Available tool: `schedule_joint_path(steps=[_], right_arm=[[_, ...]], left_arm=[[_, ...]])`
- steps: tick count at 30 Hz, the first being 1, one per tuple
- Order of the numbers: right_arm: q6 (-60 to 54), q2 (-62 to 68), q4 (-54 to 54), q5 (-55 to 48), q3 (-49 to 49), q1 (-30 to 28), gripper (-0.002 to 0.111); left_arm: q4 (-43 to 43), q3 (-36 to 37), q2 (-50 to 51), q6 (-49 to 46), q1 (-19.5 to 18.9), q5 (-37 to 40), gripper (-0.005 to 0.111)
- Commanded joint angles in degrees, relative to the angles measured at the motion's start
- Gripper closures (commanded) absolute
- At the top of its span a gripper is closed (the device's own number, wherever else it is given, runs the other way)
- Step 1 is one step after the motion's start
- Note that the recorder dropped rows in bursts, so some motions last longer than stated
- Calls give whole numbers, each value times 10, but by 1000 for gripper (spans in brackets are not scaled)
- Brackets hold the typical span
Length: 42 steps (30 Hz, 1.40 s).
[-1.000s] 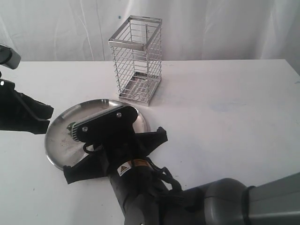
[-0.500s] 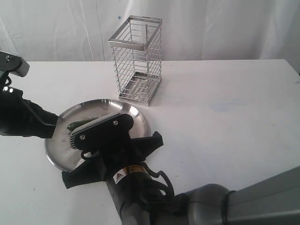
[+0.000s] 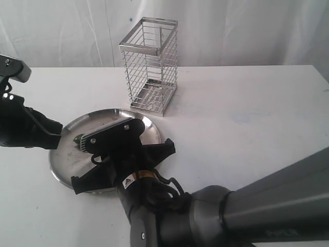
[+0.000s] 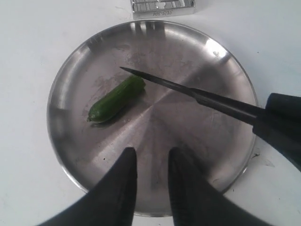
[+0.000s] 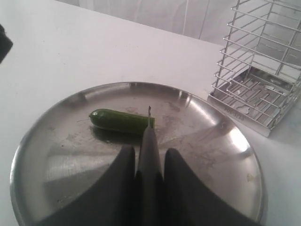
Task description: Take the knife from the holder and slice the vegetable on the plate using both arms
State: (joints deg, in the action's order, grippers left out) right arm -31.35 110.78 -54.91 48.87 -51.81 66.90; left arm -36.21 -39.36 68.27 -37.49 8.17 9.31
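Firmly, right jaws clamp the slim black knife (image 4: 188, 90); left jaws gape empty.

Plate (image 4: 197, 52) brushed steel, shiny; holder (image 3: 149, 77) chrome wire; vegetable (image 4: 116, 99) glossy; knife (image 4: 202, 96) matt blk

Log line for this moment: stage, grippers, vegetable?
stage: knife out of holder, over plate | right gripper: shut on knife | left gripper: open, empty | vegetable: on plate, by blade tip

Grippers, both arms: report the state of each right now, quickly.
Left gripper: open, holding nothing.
Right gripper: closed, holding the knife.
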Motion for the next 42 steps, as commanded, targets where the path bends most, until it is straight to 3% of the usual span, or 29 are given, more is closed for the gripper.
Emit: schedule_joint_path(steps=[1,11,31,35,42], right_arm=[[33,8,35,2,-5,-11,108],[35,28,35,-24,-5,-14,108],[30,37,31,-209,-38,-54,108],[21,37,31,-236,-41,-63,108],[1,36,31,-243,-41,-64,108]], left_arm=[[-10,-1,-2,5,-1,-6,77],[-10,-1,-2,5,-1,-8,77],[-10,-1,4,5,-1,-13,77],[-10,-1,28,5,-1,-27,77],[-45,-1,75,33,-1,-117,74]])
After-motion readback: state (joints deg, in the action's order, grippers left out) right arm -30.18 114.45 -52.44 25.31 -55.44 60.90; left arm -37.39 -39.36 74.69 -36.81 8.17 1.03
